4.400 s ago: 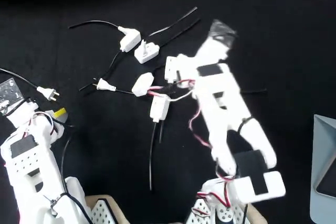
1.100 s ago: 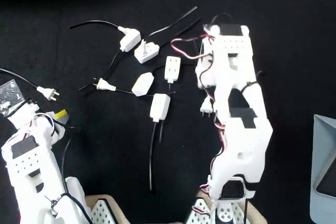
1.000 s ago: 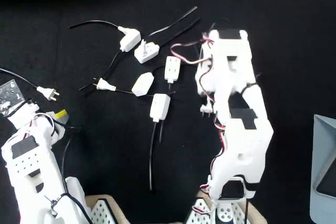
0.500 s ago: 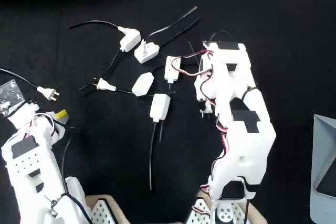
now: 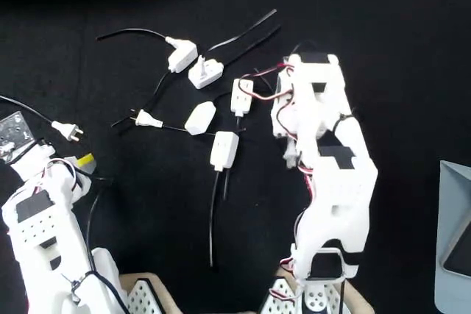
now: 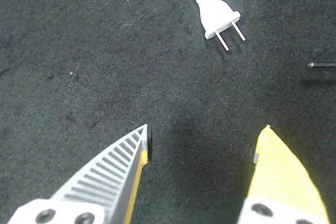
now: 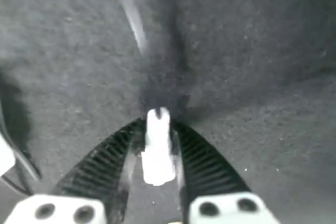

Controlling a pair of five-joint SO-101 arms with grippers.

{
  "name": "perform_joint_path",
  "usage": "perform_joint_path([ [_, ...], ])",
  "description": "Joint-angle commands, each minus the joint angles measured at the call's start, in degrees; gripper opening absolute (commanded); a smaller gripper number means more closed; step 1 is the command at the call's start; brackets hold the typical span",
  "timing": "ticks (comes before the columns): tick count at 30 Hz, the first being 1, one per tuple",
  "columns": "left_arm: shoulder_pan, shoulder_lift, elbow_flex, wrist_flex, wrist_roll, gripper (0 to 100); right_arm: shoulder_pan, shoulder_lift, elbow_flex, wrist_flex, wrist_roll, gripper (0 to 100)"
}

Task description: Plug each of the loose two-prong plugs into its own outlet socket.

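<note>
**Right arm grips one white plug; other plugs and sockets lie on the black tabletop**

The right tool is clenched around a small white plug, which sits upright between its two dark ribbed fingers, just above the black tabletop. From above, this arm stretches up the middle of the tabletop and folds back down, so the held plug hangs to the right of the sockets, apart from them.

The left tool is spread wide and grasps nothing. One finger is grey and the other yellow. It hovers low at the near left of the tabletop. A loose two-prong plug lies flat just beyond it, prongs bare, on a black cord.

Near the middle of the tabletop are two white rectangular socket blocks, a far one and a near one. Each has a black cord, and nothing is plugged into either. Left of them is a white oval piece. Beside that, a second loose plug lies on its side. Farther back are an angled white plug and a white adapter block, close together. Whether anything sits in that block cannot be told.

A pale grey-blue bin stands at the right edge of the tabletop, and its contents cannot be made out.
</note>
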Motion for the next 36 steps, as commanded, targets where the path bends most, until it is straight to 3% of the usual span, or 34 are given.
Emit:
perform_joint_path([
  [1, -0.2, -1.1, -0.7, -1.2, 0.1, 32, -0.2, -0.1, -3.6, 1.5, -0.4, 1.2],
  [9, -0.2, -1.1, -0.7, -1.2, 0.1, 32, -0.5, 0.1, -2.9, 2.0, -0.3, 1.6],
  [15, -0.2, -1.1, -0.7, -1.2, 0.1, 32, -0.4, 0.0, -3.1, 4.5, -0.3, 10.4],
  [32, -0.2, -1.1, -0.7, -1.2, 0.1, 32, -0.4, -0.2, -3.0, 5.7, -0.2, 1.1],
  [36, -0.1, -1.1, -0.7, -1.2, 0.1, 32, -1.1, -3.4, -4.0, 9.5, 3.8, 1.1],
])
